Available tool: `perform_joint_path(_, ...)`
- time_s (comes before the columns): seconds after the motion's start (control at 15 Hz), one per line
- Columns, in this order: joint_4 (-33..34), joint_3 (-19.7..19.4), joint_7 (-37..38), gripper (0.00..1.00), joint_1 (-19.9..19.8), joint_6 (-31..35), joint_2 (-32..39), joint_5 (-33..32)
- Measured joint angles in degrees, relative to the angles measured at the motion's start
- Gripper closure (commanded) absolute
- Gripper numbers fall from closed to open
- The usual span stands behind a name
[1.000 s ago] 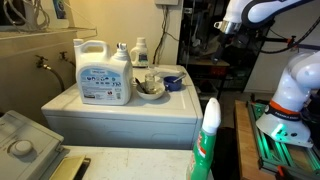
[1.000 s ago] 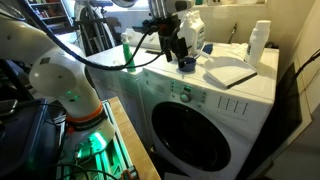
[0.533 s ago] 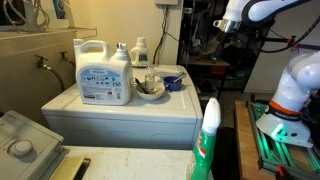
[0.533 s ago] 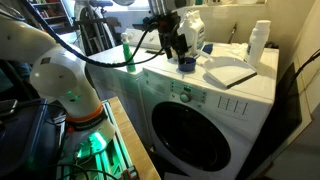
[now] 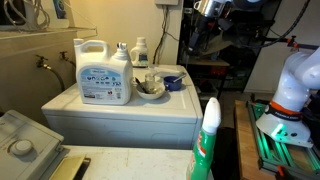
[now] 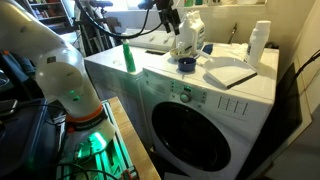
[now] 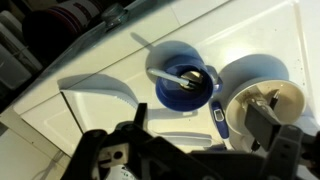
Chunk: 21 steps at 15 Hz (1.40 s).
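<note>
My gripper is open and empty, high above the white washing machine top. It shows near the top of both exterior views. Straight below it in the wrist view stands a blue cup with a light utensil in it. A white bowl holding some dark pieces sits beside the cup. A small blue object lies between them. The cup and the bowl also show in the exterior views.
A large white detergent jug and a small bottle stand on the machine top. A flat white object, a white bottle and a green bottle are there too. A green-and-white bottle stands in the foreground.
My gripper has risen higher above the machine top. The objects on the top have not moved.
</note>
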Motion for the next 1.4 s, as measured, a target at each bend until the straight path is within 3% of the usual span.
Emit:
perform_joint_path(0.27,12.10,2.18,6.83,0.00,-1.75,-4.04,14.35,1.58)
perform_joint_path(0.47,20.90,0.37,5.18,0.00,-0.83,-4.06,23.24,2.06)
perform_joint_path(1.4,27.08,-2.16,7.44,0.00,2.82,-4.07,28.13,1.90)
